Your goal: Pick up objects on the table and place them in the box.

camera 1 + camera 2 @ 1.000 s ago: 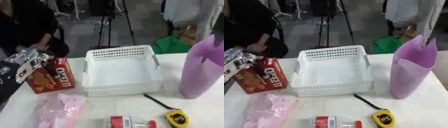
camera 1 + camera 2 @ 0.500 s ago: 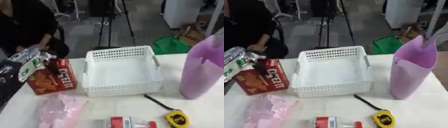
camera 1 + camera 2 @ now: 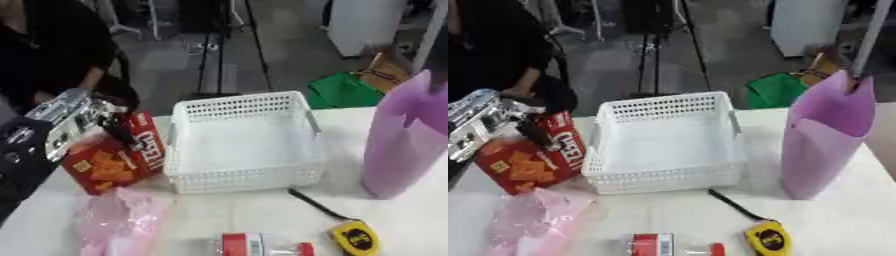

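Observation:
My left hand [image 3: 63,121], silver and black, comes in from the left edge with its fingers curled over the top corner of a red cracker box [image 3: 112,162]. The box stands tilted on the white table, just left of the white perforated basket [image 3: 245,145], which holds nothing. A crumpled pink plastic bag [image 3: 118,225] lies in front of the box. Near the front edge lie a small bottle with a red label [image 3: 258,246] and a yellow tape measure [image 3: 357,237] with its black strap trailing toward the basket. My right hand shows in no view.
A tall purple bag [image 3: 826,135] stands on the table right of the basket. A person in black [image 3: 52,55] sits beyond the far left edge. Past the table are a tripod's legs [image 3: 210,45] and a green bag [image 3: 346,90] on the floor.
The view has not shifted. My left hand stays on the cracker box, which has tipped slightly toward the basket; everything else lies as before.

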Available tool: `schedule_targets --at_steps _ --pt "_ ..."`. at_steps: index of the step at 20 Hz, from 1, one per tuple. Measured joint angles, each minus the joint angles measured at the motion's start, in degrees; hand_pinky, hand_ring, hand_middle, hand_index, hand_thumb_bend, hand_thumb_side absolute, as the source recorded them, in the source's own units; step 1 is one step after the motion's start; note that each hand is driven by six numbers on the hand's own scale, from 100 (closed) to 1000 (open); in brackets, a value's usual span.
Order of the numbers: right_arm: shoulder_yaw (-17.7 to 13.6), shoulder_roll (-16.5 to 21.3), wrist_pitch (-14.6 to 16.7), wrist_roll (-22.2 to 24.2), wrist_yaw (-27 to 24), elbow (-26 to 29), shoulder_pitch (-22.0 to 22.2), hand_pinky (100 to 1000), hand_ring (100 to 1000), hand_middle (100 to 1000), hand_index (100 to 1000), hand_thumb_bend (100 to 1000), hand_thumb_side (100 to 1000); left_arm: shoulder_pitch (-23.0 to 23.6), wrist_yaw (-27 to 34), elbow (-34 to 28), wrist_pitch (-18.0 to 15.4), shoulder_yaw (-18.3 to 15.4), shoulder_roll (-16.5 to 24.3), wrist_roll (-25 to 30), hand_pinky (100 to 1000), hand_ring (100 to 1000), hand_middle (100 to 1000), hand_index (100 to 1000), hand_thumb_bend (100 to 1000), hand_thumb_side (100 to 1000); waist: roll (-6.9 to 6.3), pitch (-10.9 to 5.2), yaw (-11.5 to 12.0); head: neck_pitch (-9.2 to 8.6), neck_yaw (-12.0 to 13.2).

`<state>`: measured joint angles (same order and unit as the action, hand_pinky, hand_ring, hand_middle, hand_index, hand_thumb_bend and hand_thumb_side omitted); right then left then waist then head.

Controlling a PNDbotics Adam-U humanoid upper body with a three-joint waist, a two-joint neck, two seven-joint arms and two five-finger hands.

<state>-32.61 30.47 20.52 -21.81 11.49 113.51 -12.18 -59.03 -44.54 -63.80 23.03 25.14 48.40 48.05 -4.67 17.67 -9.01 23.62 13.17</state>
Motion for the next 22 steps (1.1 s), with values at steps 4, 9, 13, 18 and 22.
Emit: schedule_targets --at_steps 4,9,13,18,22 --pt "-0.05 0.00 -0.13 -0.21 0.00 0.00 -0.01 747 756 718 706 100 800 -0.25 0.05 0.11 0.08 0.00 -0.03 -0.08 742 731 545 622 284 499 -0.02 0.00 -0.01 0.00 0.16" --pt "-0.20 0.00 -0.26 -0.56 -0.01 0.00 -0.02 748 756 717 705 100 800 -0.51 -1.58 0.61 0.02 0.00 -0.03 -0.02 704 682 498 574 275 462 -0.08 0.00 -0.01 0.00 0.24" --pt "-0.20 0.00 -0.26 -0.74 -0.01 0.00 -0.01 748 756 716 705 100 798 -1.07 -3.57 1.64 -0.37 -0.06 -0.07 0.37 689 665 482 557 242 444 -0.08 0.00 0.09 0.01 0.28" --pt "-0.21 0.00 -0.42 -0.98 -0.01 0.00 0.02 748 755 715 704 100 797 -1.98 -6.76 3.09 -0.99 -0.68 -0.56 0.99 664 648 469 552 274 453 -0.07 -0.02 0.28 0.05 0.37" --pt "-0.21 0.00 -0.60 -1.30 -0.01 0.00 0.05 748 756 715 702 100 797 -2.10 -9.19 3.25 -1.32 -2.11 -0.56 1.32 663 644 463 552 274 450 -0.06 -0.11 0.41 0.25 0.32"
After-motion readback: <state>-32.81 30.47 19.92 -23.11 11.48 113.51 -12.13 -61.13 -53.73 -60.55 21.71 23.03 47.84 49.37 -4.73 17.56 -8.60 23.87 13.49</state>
